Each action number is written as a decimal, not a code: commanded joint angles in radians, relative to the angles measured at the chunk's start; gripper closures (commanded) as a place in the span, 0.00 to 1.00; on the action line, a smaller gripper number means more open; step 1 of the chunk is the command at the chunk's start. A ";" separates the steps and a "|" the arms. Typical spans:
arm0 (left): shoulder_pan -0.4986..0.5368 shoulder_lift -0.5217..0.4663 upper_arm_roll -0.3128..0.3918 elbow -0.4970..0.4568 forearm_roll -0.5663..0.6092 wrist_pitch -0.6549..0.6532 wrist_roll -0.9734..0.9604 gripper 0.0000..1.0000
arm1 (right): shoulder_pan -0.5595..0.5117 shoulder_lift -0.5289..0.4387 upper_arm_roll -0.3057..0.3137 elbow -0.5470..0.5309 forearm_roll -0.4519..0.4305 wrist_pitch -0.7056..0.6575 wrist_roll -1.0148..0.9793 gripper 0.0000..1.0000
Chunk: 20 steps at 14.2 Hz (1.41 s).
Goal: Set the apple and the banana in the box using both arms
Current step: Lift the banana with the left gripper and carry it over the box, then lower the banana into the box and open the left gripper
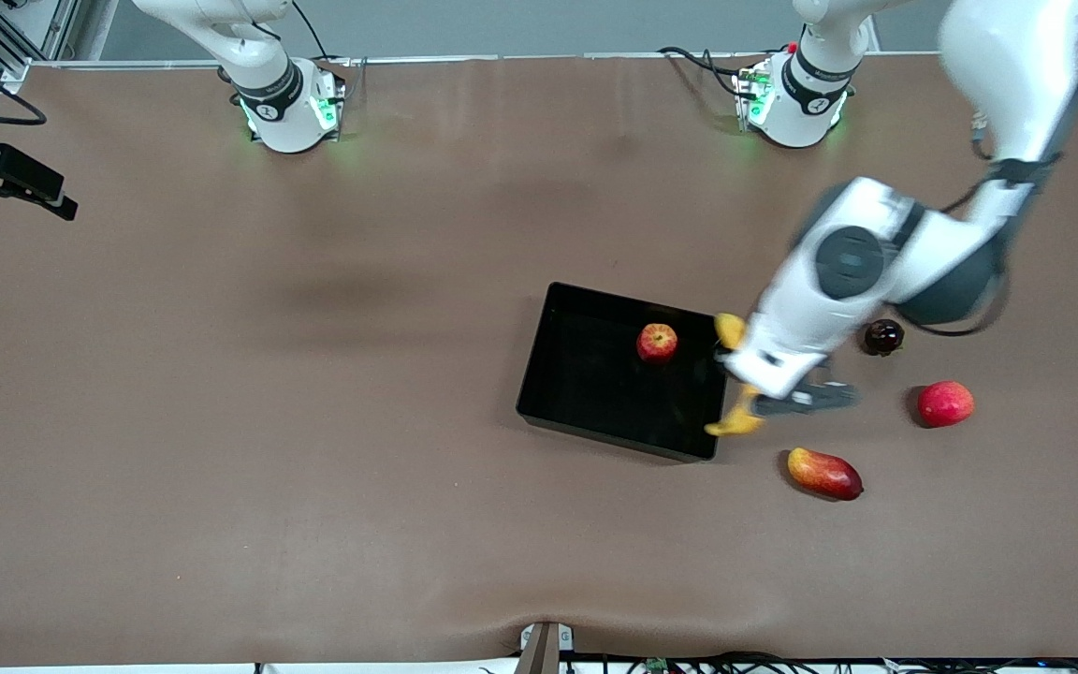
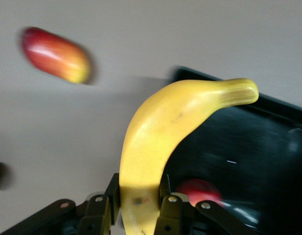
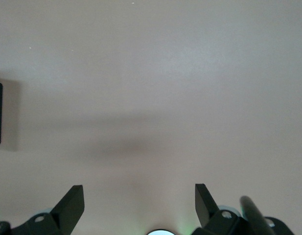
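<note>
Gripping banana [image 2: 160, 142], apple [image 1: 657, 343] in box [image 1: 586, 374]

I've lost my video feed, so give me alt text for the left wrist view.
The left hand grips a yellow banana around its middle; one end reaches over the edge of the black box. The red apple lies in the box, and a blurred red-and-yellow mango lies on the table outside it.

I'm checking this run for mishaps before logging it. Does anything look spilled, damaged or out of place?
Nothing stands out. The apple sits intact in the box, which lies flat. The left gripper holds the banana by the box's edge, undamaged. The right gripper is open over bare table.
</note>
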 commanded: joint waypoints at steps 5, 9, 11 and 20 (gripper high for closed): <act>-0.371 0.151 0.206 0.196 -0.005 -0.013 -0.085 1.00 | -0.017 -0.018 -0.005 -0.023 -0.023 -0.006 -0.026 0.00; -0.476 0.216 0.285 0.256 -0.005 0.020 -0.147 1.00 | -0.022 -0.018 -0.005 -0.023 -0.018 -0.005 -0.028 0.00; -0.488 0.247 0.286 0.258 -0.002 0.037 -0.152 1.00 | -0.022 -0.018 -0.006 -0.022 -0.014 -0.005 -0.028 0.00; -0.519 0.304 0.291 0.249 0.014 0.041 -0.195 1.00 | -0.045 -0.013 -0.006 -0.016 -0.009 -0.005 -0.042 0.00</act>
